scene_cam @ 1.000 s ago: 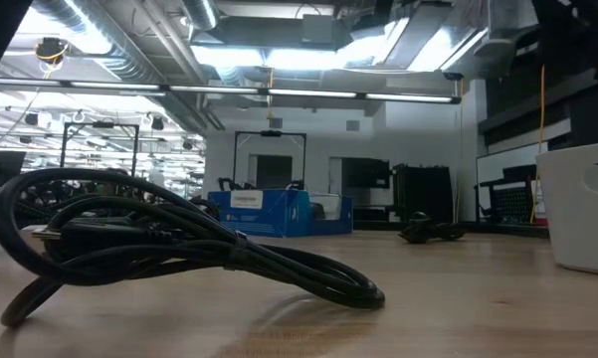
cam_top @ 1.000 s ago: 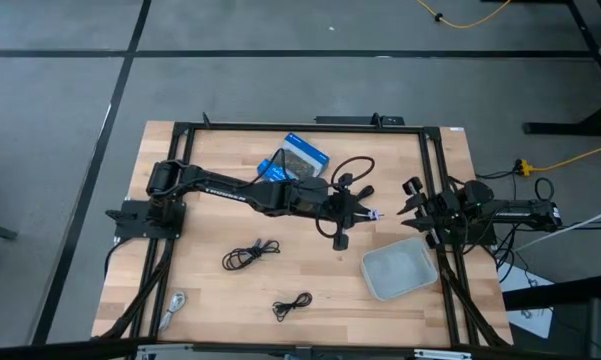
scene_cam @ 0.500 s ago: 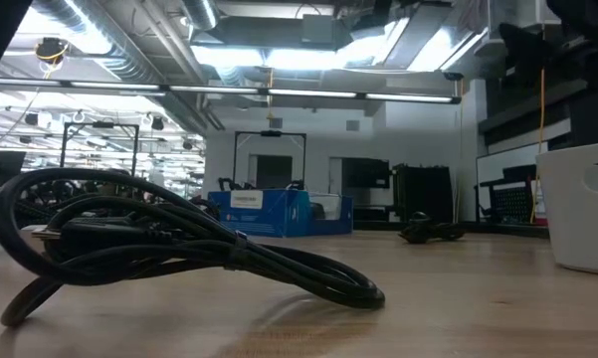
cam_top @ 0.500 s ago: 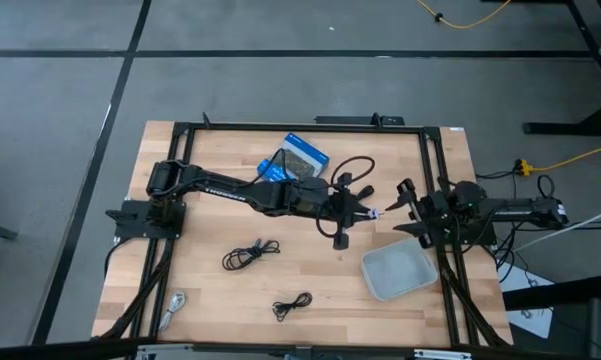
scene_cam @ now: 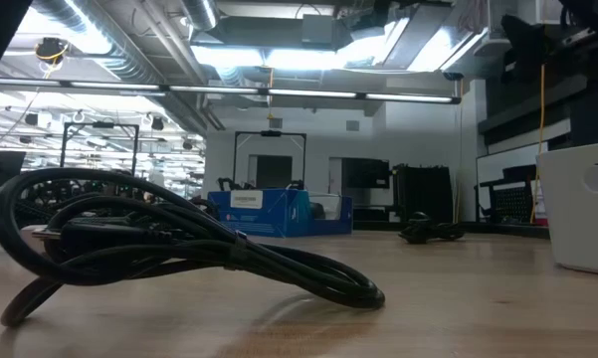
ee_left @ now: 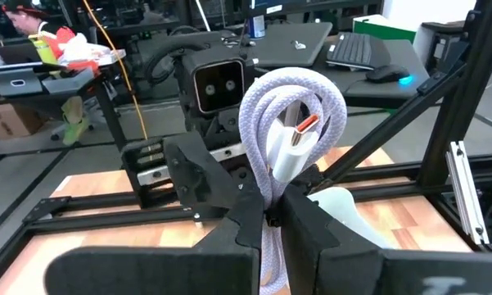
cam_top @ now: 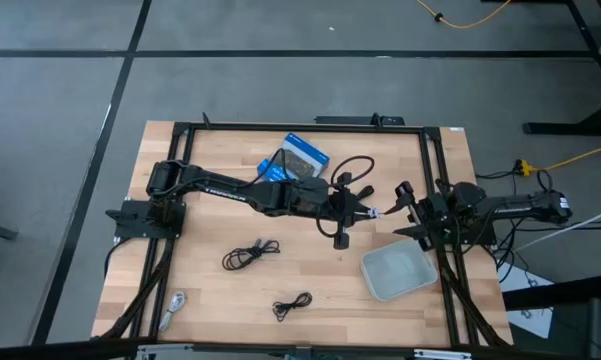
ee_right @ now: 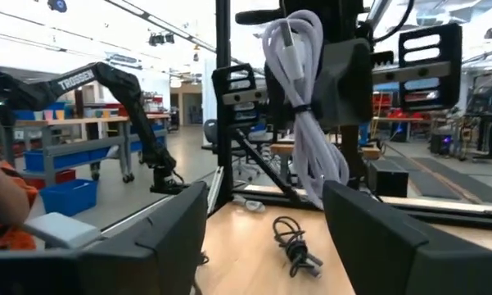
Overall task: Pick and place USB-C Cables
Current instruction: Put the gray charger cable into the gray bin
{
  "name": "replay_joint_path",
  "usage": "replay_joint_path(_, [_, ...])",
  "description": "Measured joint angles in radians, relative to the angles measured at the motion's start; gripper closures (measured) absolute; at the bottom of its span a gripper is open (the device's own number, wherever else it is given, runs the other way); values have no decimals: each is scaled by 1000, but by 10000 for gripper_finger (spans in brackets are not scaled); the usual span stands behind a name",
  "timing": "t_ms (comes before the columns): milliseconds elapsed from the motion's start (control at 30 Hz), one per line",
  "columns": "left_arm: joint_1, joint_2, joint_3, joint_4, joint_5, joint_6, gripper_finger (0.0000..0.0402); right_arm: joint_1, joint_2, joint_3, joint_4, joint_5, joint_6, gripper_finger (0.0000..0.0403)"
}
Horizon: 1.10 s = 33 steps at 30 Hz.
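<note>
A pale grey-white USB-C cable (ee_left: 288, 115), coiled in a bundle with a silvery plug, is held above the table's right half by my left gripper (cam_top: 366, 211), which is shut on it. My right gripper (cam_top: 403, 199) stands open just to the right, facing the bundle (ee_right: 301, 106) and short of it. Black cables lie on the wood: one (cam_top: 250, 255) left of centre, one (cam_top: 292, 304) near the front edge and one (cam_top: 352, 172) beside the left arm. Another pale cable (cam_top: 172, 304) lies at the front left. My left gripper pinches the coiled bundle between its two fingers at the strands (ee_left: 269, 197) below the plug. The fingers lie level and point toward the table's right edge. The bundle stands upright in the hold, its loops above and below the fingers, lifted clear of the table.
A white bin (cam_top: 398, 270) sits at the front right, below and in front of both grippers. A blue-and-black box (cam_top: 295, 160) rests at the back centre. A black frame (cam_top: 432, 200) runs along the table's edges. A black cable (scene_cam: 179, 249) lies close to the low camera.
My right gripper has moved toward the table's left, closing in on the pale cable held by my left gripper. The left gripper and the cable have stayed where they were.
</note>
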Motion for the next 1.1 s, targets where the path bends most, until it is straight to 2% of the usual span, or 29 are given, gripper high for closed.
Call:
replay_joint_path(200, [0, 38, 3, 71, -8, -10, 388, 24, 68, 0, 57, 73, -65, 161])
replay_joint_path(467, [-4, 40, 0, 63, 6, -50, 388, 24, 109, 0, 59, 151, -81, 162])
replay_joint_path(1100, [-4, 115, 0, 231, 32, -80, 389, 24, 114, 0, 61, 175, -52, 170])
